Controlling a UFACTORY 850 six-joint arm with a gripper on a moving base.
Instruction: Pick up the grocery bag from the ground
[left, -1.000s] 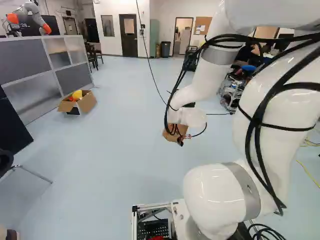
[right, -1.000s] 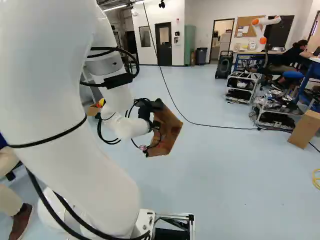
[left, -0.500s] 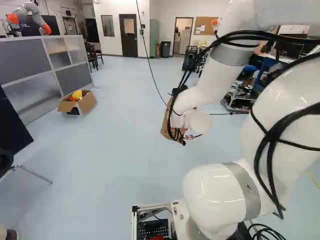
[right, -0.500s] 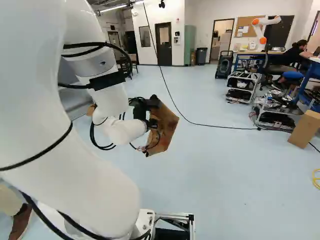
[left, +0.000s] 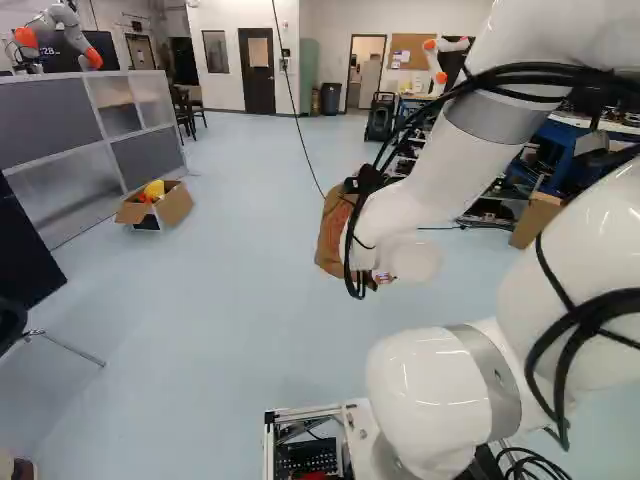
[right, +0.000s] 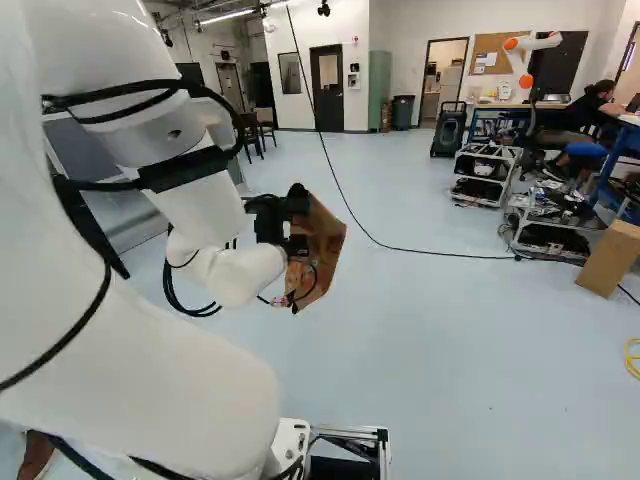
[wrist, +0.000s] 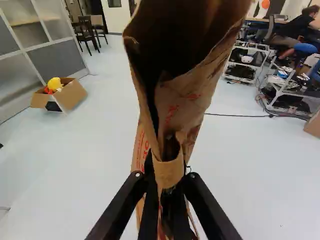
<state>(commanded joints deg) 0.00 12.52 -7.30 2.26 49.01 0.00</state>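
One brown paper grocery bag (right: 325, 240) in the black gripper (right: 278, 218) at the end of the white arm (left: 415, 190); bag sits just ahead of the wrist, tilted in the right base view, apparently up off the pale floor (right: 420, 370); wrist view has the gripper (wrist: 166, 176) pinching a narrow folded strip of the bag's paper btwn its two fingers, one each side; bag mouth gapes w/ dark inside showing; red print on the paper.

Far left, an open cardboard box (left: 174, 207) w/ a yellow item (left: 154, 189) in it, on the floor near a gray partition (left: 48, 112); another robot (left: 62, 22), white w/ orange parts, shows above the partition; table & chairs (right: 265, 124) farther back.

Far right, metal carts (right: 484, 176) loaded w/ gear; a tall black wheeled case (right: 449, 130) to their left; a plain carton (right: 612, 260) stands on the floor nearer, w/ a yellow cable (right: 631, 358) nearer still; black cord (right: 430, 250) runs across the floor beyond the bag.
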